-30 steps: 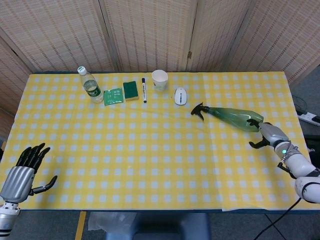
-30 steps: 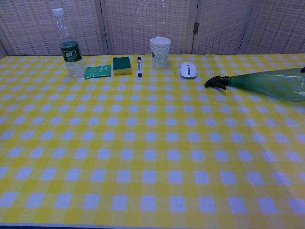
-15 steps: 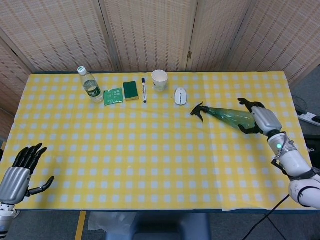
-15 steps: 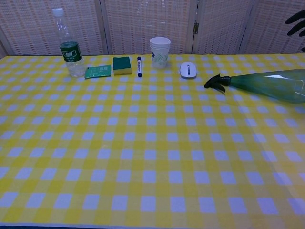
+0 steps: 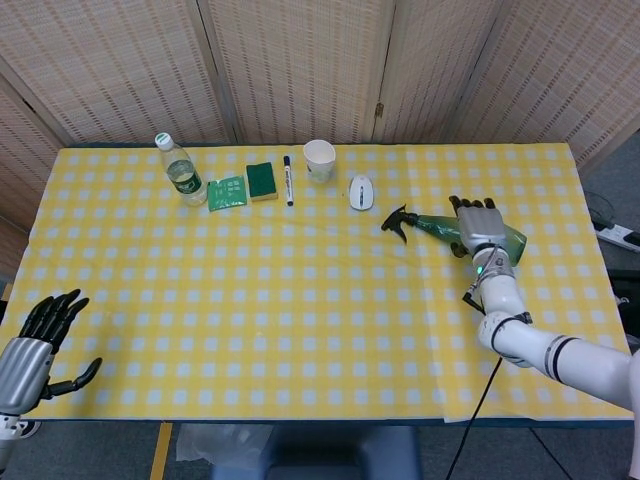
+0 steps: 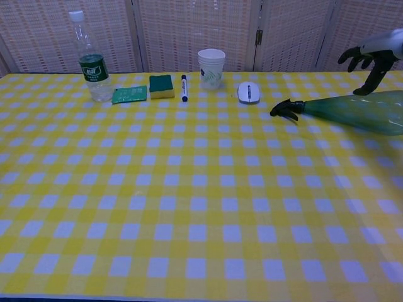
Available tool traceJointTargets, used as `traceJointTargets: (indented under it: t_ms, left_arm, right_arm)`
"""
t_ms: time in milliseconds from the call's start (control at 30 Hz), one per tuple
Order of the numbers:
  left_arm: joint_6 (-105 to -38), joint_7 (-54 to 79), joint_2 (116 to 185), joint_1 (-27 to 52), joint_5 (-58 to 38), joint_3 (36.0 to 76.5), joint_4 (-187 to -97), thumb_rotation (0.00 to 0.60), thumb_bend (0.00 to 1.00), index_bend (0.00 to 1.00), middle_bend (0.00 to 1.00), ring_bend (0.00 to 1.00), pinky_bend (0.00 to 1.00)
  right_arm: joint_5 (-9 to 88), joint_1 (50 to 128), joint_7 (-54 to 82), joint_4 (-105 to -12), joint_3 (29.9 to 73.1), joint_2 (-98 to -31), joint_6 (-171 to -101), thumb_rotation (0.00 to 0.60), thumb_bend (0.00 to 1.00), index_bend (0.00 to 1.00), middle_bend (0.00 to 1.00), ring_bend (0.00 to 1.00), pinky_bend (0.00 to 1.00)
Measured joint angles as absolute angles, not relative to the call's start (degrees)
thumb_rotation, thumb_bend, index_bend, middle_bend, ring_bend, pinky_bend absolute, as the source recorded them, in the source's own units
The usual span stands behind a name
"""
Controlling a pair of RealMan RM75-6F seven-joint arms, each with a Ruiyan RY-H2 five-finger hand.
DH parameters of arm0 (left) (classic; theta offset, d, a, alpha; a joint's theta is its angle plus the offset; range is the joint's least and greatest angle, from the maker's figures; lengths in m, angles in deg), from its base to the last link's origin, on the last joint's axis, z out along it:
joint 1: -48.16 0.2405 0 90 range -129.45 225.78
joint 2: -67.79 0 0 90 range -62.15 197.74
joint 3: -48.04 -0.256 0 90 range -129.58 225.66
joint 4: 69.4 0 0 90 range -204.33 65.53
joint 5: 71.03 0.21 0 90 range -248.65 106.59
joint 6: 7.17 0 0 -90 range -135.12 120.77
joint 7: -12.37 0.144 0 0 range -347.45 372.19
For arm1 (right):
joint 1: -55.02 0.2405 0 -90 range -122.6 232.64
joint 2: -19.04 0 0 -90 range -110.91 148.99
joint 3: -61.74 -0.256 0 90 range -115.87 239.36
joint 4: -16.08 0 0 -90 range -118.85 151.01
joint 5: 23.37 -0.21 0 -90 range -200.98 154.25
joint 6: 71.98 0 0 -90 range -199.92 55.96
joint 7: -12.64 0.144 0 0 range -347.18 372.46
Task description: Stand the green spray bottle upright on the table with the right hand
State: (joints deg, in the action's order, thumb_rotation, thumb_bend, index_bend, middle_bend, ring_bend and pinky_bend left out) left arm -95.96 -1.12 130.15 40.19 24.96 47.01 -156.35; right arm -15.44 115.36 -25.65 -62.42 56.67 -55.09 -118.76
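Green spray bottle (image 5: 470,232) lying on its side at the right of the yellow checked table (image 5: 300,300), black nozzle pointing left.

Left hand (image 5: 30,345) raised above the near left corner, spread, holding nothing. Along the far edge: water bottle (image 5: 179,169), green packet (image 5: 227,192), sponge (image 5: 262,180), marker (image 5: 287,179), paper cup (image 5: 319,159), white mouse (image 5: 360,191). Right hand (image 5: 478,226) poised above the bottle's body, fingers apart; contact impossible to tell.

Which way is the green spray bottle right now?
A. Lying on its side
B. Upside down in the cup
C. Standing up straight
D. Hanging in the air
A, the green spray bottle lies flat on the yellow checked tablecloth, black nozzle pointing toward the white computer mouse.
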Motion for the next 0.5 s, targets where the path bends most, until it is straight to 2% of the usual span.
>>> traceJointTargets:
  t_ms: [200, 500]
  left_arm:
    - [-95.84, -1.72, 130.05, 40.19, 24.54, 47.07, -156.2, 0.17, 0.35, 0.0, 0.06, 0.0, 0.0]
    - [-94.39, -2.98, 130.05, 39.66, 23.17, 47.5, -155.55, 0.173, 0.35, 0.0, 0.06, 0.0, 0.0]
  right_arm:
    - [-20.26, 118.28, -30.13, -51.77, 57.62, -62.78, -117.46, 0.6, 0.42, 0.09, 0.16, 0.12, 0.0]
    - [-24.0, 118.84, -34.15, -36.58, 57.24, -71.02, -111.59, 0.6, 0.42, 0.09, 0.16, 0.12, 0.0]
